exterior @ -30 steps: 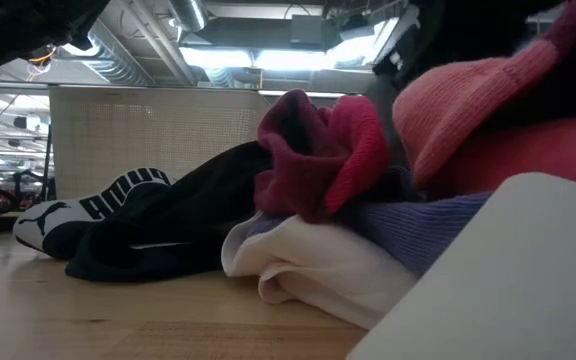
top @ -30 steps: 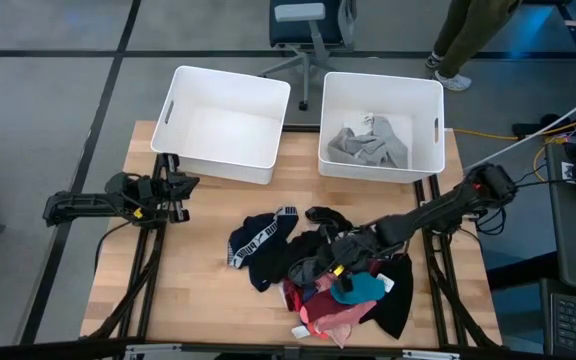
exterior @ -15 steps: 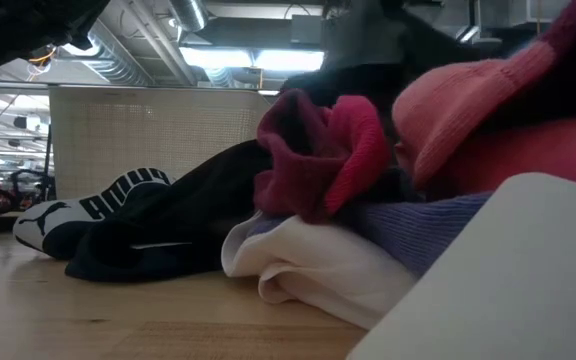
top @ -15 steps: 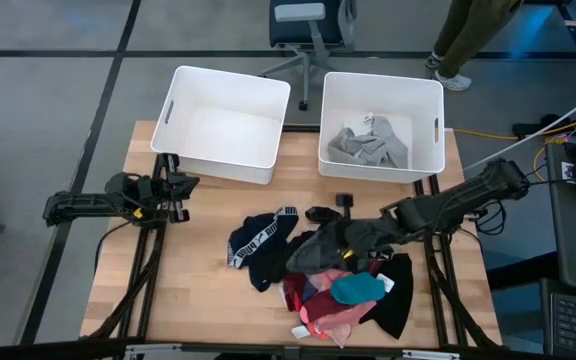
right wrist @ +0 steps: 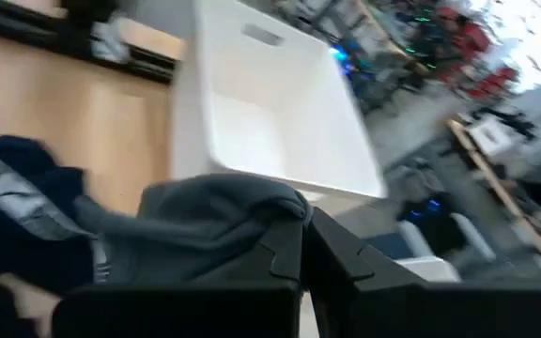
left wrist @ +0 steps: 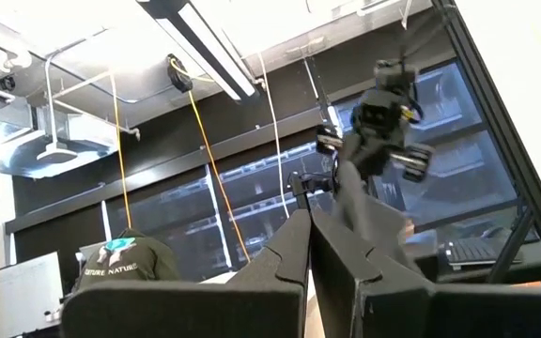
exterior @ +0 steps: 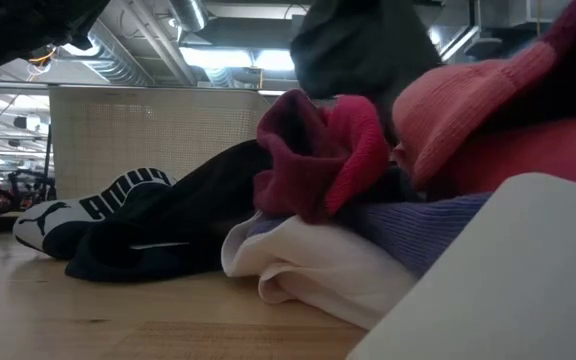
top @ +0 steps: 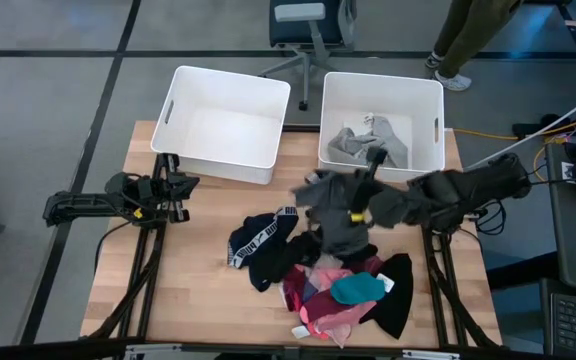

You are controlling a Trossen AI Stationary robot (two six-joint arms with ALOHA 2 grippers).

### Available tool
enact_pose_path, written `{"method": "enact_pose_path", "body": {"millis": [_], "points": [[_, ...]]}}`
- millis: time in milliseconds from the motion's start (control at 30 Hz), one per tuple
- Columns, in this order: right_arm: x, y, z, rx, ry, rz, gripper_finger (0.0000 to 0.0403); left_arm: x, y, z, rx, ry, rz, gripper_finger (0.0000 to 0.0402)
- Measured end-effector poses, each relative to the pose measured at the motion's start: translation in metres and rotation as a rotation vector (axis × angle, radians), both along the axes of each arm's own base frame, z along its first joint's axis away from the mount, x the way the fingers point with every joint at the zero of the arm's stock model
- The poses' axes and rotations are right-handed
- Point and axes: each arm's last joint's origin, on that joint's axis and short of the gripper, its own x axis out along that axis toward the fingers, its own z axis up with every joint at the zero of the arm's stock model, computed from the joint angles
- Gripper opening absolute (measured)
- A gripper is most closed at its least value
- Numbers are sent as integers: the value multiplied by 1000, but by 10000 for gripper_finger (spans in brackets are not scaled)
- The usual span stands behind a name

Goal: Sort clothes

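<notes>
right pincer (top: 358,213) clamps grey garment (top: 340,205)

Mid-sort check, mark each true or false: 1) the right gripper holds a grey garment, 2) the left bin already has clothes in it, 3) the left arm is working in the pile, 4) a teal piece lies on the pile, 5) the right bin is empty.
1) True: the right gripper is shut on a grey garment lifted above the pile.
2) False: the left bin holds nothing.
3) False: the left gripper waits shut at the table's left edge, away from the pile.
4) True: a teal piece lies on top.
5) False: the right bin holds grey clothes.
</notes>
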Motion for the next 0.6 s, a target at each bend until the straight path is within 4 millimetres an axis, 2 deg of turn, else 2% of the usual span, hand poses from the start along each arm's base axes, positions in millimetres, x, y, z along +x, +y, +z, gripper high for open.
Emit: {"method": "enact_pose_path", "body": {"millis": [300, 600], "points": [[-11, -50, 41, -102, -11, -207, 11, 0, 0, 0, 0, 0, 0, 4], [-38, -95, 99, -206, -102, -394, 12, 0, 0, 0, 3, 0, 2, 4]]}}
